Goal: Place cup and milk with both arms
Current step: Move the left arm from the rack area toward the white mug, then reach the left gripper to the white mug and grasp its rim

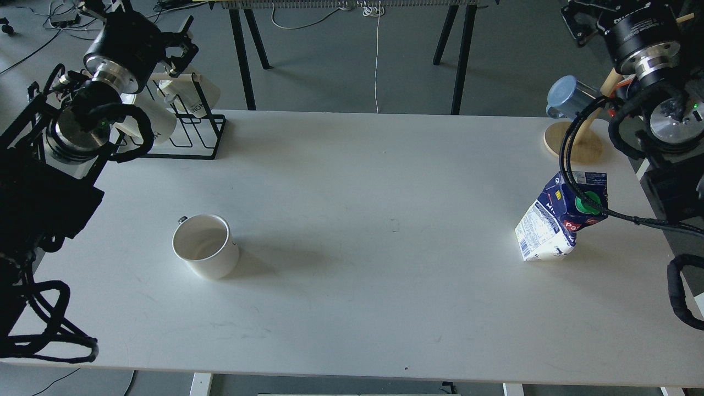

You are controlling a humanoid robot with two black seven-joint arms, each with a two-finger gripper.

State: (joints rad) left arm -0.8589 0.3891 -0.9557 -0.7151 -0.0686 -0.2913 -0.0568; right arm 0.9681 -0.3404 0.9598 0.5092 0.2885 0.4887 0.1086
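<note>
The cup [205, 245], a plain white mug with a pale inside and a small dark-tipped handle at its back left, stands upright on the left half of the white table [374, 231]. The milk [560, 224], a dark blue and white carton with a green screw cap, stands near the right edge; a black cable of my right arm crosses in front of it. My left gripper [182, 48] hangs at the far left above the mug rack, far from the cup. My right gripper [578, 23] is at the top right corner, well behind the milk. The left one is open; the right one is too dark to read.
A black wire rack [204, 137] holding white lettered mugs stands at the table's back left. At the back right a wooden mug stand [572, 144] carries a blue mug [565, 97]. Black trestle legs [242, 55] stand behind the table.
</note>
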